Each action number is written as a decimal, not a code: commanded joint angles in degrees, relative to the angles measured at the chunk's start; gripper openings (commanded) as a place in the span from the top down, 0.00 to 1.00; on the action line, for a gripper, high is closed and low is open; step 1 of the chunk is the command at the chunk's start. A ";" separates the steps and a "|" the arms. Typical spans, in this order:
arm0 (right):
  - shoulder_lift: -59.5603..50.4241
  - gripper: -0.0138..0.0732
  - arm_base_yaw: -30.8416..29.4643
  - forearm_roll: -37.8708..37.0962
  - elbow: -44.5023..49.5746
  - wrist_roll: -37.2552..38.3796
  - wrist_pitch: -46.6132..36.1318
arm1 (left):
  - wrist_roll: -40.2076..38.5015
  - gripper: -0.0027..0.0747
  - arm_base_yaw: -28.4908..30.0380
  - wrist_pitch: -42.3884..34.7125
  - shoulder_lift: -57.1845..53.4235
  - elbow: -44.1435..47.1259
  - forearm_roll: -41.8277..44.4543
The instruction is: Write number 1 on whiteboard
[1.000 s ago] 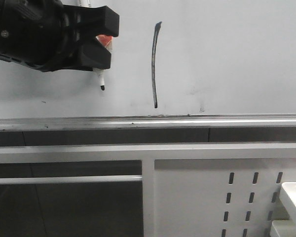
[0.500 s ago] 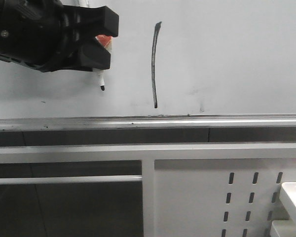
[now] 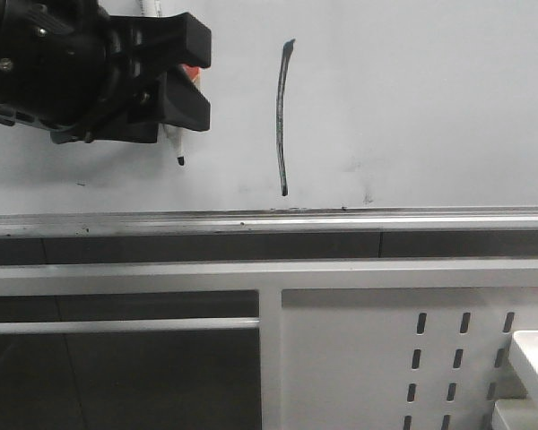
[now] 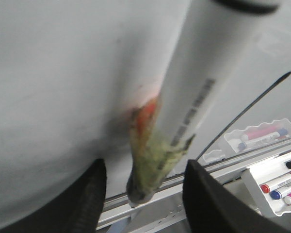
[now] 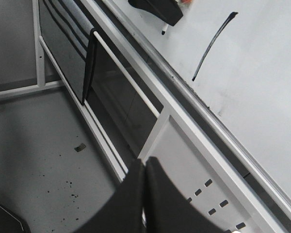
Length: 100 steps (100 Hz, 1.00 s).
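1. One left pincer hung at the upper left of the whiteboard, its black fingers open around a white marker whose dark tip pointed down below them, just off or at the board; I could not tell which.
2. To the right of that pincer, apart from the marker tip, stood the number 1, a thin black stroke with a small flick on top, ending just above the silver rail.
3. Below the pincer and far right, the left wrist view caught two clear trays: one tray held red and blue markers, a nearer tray held red, blue and pink ones.
4. The right pincer hung away from the board, fingers pressed together on nothing.
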 commanded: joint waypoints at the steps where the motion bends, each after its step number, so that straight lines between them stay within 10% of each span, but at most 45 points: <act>1: 0.46 0.91 -0.49 0.34 -1.43 0.05 -4.51 | -0.44 0.36 1.10 -8.66 -1.19 -1.98 -0.39; 52: 0.37 0.91 -0.49 0.59 -1.43 0.05 -9.15 | -0.31 0.33 -0.18 4.92 -20.56 3.62 6.24; 66: -2.18 0.91 -0.49 0.59 -1.43 0.05 -9.24 | -0.31 0.51 -0.18 9.15 -30.91 6.91 7.56; 84: -5.34 0.91 -0.49 0.68 -1.43 0.05 -9.24 | -0.31 0.99 -0.18 22.23 -42.96 8.32 15.47; 100: -5.57 0.91 -0.49 0.68 -1.43 0.05 -9.24 | -0.31 0.99 -0.18 29.06 -48.97 8.32 17.02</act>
